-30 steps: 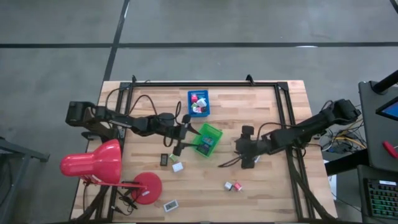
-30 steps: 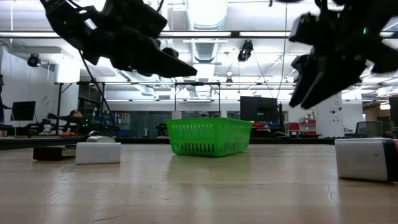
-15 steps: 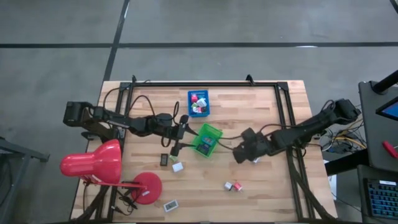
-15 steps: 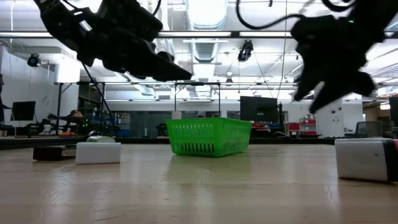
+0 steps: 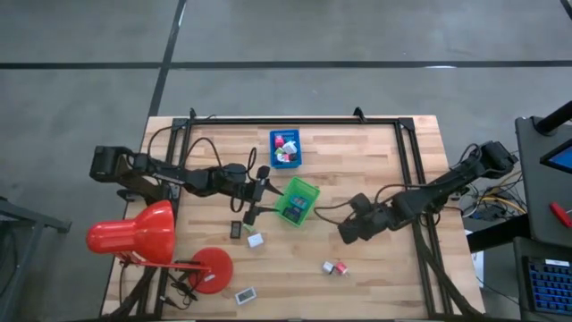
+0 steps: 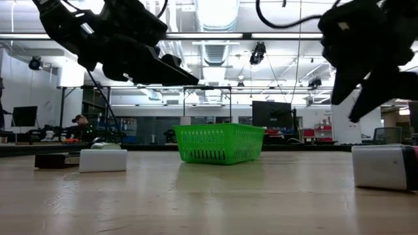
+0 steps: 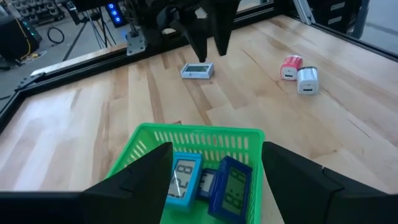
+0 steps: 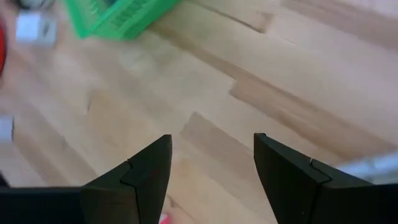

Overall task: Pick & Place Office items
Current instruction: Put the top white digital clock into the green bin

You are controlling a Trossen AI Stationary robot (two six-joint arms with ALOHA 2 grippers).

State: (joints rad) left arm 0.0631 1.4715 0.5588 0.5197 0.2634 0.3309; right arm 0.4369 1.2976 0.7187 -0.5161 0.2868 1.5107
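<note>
The green tray (image 5: 298, 202) holds blue and teal flat pieces (image 7: 205, 180). My left gripper (image 5: 261, 193) hangs open just left of it, and the tray shows between its fingers in the left wrist view (image 7: 217, 149). My right gripper (image 5: 348, 231) is open above bare wood, right of the tray (image 8: 211, 140). A white flat piece (image 7: 198, 70) lies below it. A pink and a white cube (image 5: 335, 267) rest nearer the near edge. A white cube (image 5: 256, 240) and a dark piece (image 5: 236, 229) lie left of the tray.
A blue tray (image 5: 285, 148) with several small pieces stands toward the far edge. A big red desk lamp (image 5: 134, 234) fills the near left corner, with a white flat piece (image 5: 244, 294) by its base. Bare wood lies right of my right gripper.
My right gripper has swung a little toward the near edge and turned about its wrist, its body now lying aslant to the table's left-right line. My left gripper has kept still by the green tray. No piece has moved.
</note>
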